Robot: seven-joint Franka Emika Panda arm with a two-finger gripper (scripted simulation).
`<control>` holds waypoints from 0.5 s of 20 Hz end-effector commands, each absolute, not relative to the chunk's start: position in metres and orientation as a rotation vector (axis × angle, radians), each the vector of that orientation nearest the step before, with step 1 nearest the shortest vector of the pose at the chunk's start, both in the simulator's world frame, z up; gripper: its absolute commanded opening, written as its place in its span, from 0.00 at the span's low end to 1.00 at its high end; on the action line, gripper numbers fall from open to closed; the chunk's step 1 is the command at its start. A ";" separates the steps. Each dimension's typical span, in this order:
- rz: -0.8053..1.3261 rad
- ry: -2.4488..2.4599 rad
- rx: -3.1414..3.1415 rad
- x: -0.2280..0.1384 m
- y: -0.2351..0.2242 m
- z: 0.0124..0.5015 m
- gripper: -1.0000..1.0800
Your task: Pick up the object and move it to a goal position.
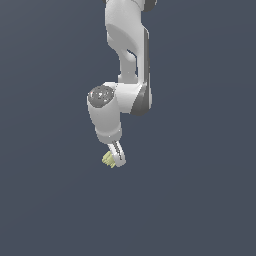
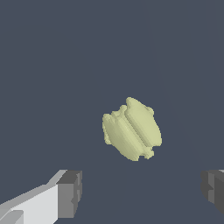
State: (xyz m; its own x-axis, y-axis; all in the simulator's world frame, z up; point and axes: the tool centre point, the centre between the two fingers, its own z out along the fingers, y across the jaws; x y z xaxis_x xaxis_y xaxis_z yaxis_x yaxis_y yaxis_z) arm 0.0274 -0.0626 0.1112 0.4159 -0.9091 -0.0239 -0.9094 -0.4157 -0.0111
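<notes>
White arm (image 1: pixel 120 95) reaches down, gripper (image 1: pixel 116 159) low over a plain dark floor (image 1: pixel 200 200). Jaws spread wide, holding nothing. Yellow-green chunk (image 2: pixel 132 128) lies free, ahead of the jaws and roughly centred between them. Judgement: keep centred, drop until the pads (image 2: pixel 70 194) flank the ridged sides, then close.

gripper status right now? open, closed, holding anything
gripper: open, holding nothing; the yellow-green chunk sits free ahead of the spread fingers.
</notes>
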 end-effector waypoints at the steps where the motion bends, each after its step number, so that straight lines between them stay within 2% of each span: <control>1: 0.019 1.787 -2.562 0.029 -0.067 0.107 0.96; 10: 0.008 2.054 -2.370 0.034 -0.081 0.095 0.96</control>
State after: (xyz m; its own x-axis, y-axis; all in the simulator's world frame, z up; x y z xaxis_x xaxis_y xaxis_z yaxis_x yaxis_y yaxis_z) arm 0.0331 -0.0793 0.0966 0.1724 -0.9850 -0.0094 -0.9850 -0.1724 -0.0012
